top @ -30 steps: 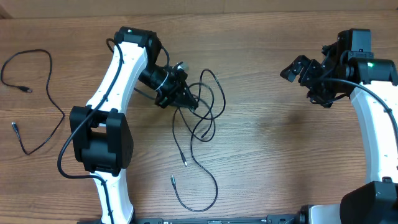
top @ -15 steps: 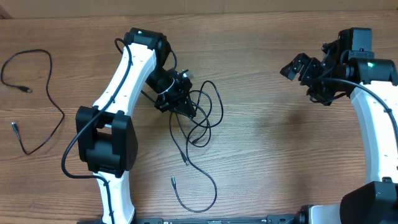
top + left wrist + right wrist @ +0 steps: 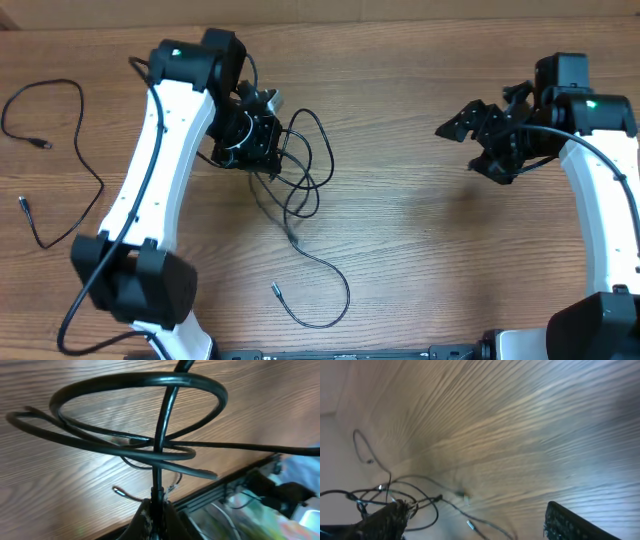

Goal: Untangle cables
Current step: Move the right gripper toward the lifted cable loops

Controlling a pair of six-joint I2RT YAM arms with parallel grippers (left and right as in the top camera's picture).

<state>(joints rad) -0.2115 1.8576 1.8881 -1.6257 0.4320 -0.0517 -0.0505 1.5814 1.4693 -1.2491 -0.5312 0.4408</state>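
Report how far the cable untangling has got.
Done: a lone cable lies at the left. In hand: the left tool is shut on a strand of the tangle. Left: its loops cross one another; the right tool hangs open, apart from it.

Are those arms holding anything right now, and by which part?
The left gripper pinches one cable of the tangle by a single strand; the right gripper is open and empty.

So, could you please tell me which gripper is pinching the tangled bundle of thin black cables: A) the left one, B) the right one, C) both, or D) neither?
A: the left gripper is shut on the tangled bundle of thin black cables, while the right gripper stands open, apart from it.
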